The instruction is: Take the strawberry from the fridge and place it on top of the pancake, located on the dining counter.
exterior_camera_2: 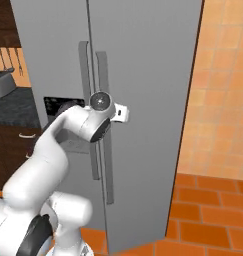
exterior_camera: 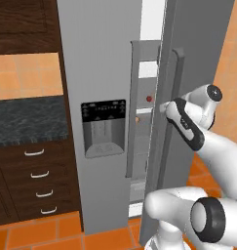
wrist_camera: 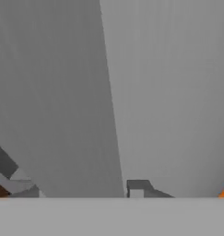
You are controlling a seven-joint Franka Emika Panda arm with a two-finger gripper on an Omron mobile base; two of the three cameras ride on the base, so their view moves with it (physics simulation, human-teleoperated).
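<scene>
Setting: simulated kitchen, orange tile floor and wall, dark wood cabinets (exterior_camera: 22,24) with a black speckled worktop (exterior_camera: 27,119) far to the left of the tool.
Fridge: tall plain grey side-by-side fridge (exterior_camera: 98,58); right door (exterior_camera: 188,49) swung partly out, a narrow gap showing grey shelves within; black dispenser panel (exterior_camera: 103,128) on the left door.
Strawberry: tiny red rounded fruit (exterior_camera: 149,98) on a shelf inside the gap, just left of the tool and slightly above it, deeper into the cabinet.
Other item: small tan-orange lump (exterior_camera: 137,118) on the shelf below, left of the tool.
Key relation: long vertical handle (exterior_camera: 177,83) of the right door runs straight up and down, crosswise to the tool's reach; the tool sits at its mid-height, the fruit beyond the door edge to the left.
Tool: two-finger gripper (exterior_camera: 165,107) at the handle in the left base view; jaws narrow, seemingly closed around the bar, though the contact itself is too small to confirm. Hand view faces flat grey door panels at close range.
Arm pose: white arm extended forward, wrist roughly level, elbow bent low to the right of the door.
Judgement: door not yet wide enough for a reach; the next pull likely has to swing it rightward, toward the arm.
</scene>
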